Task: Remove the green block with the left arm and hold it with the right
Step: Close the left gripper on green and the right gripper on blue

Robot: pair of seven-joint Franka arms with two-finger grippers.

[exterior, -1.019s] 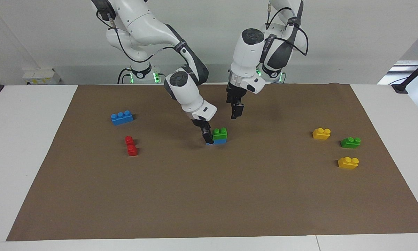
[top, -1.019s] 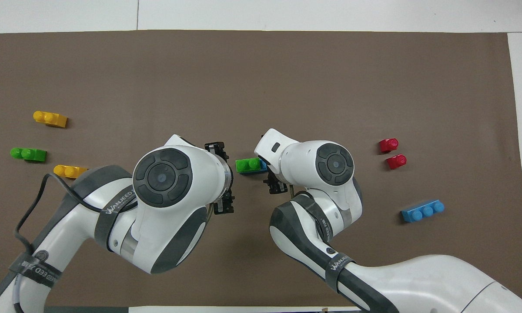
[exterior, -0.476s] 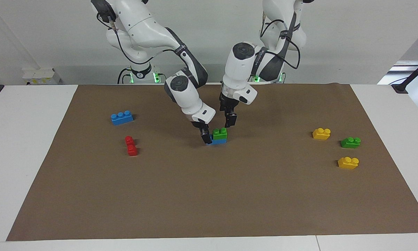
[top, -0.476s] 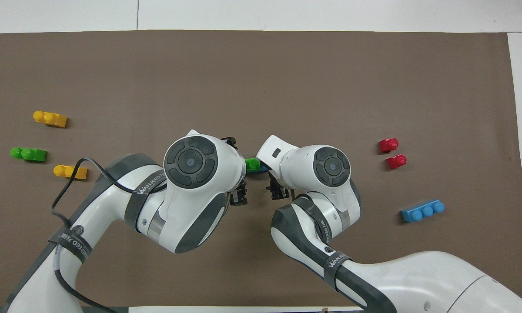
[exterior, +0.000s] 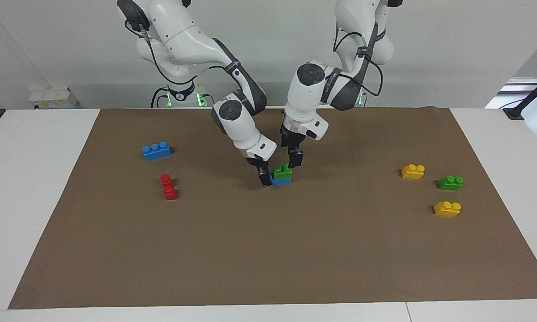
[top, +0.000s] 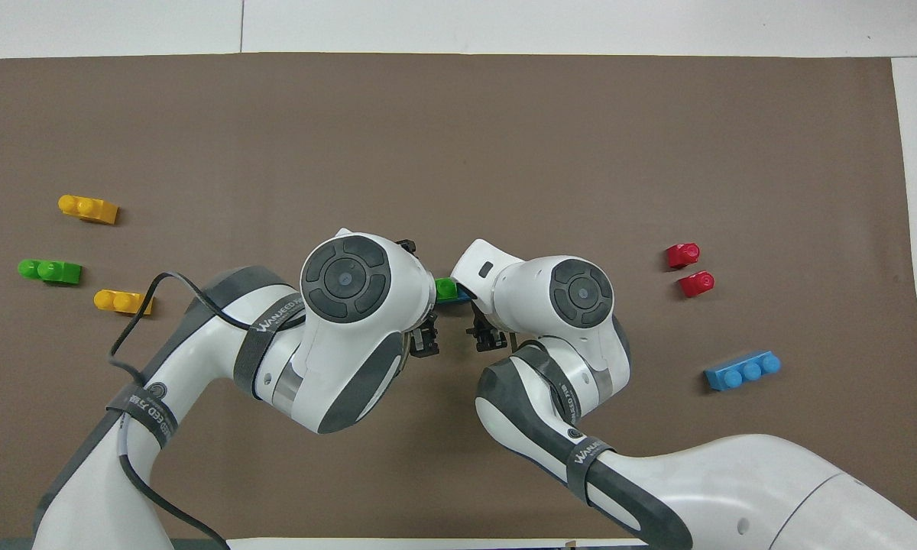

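Observation:
A green block (exterior: 282,171) with two studs sits stacked on a blue brick (exterior: 281,180) in the middle of the brown mat; a sliver of the green block also shows in the overhead view (top: 445,288). My right gripper (exterior: 264,178) is down at the mat and open at the end of the blue brick toward the right arm's end. My left gripper (exterior: 294,162) is open and hangs well above the green block's end toward the left arm's end, not touching it. A second green block (exterior: 450,182) lies toward the left arm's end.
Two yellow bricks (exterior: 413,171) (exterior: 447,209) lie beside the second green block. A longer blue three-stud brick (exterior: 156,151) and two red pieces (exterior: 168,188) lie toward the right arm's end. The brown mat (exterior: 268,259) covers the white table.
My left gripper has come down and moved toward the right arm's end, until it is above the stacked green block. My right gripper has stayed at the blue brick.

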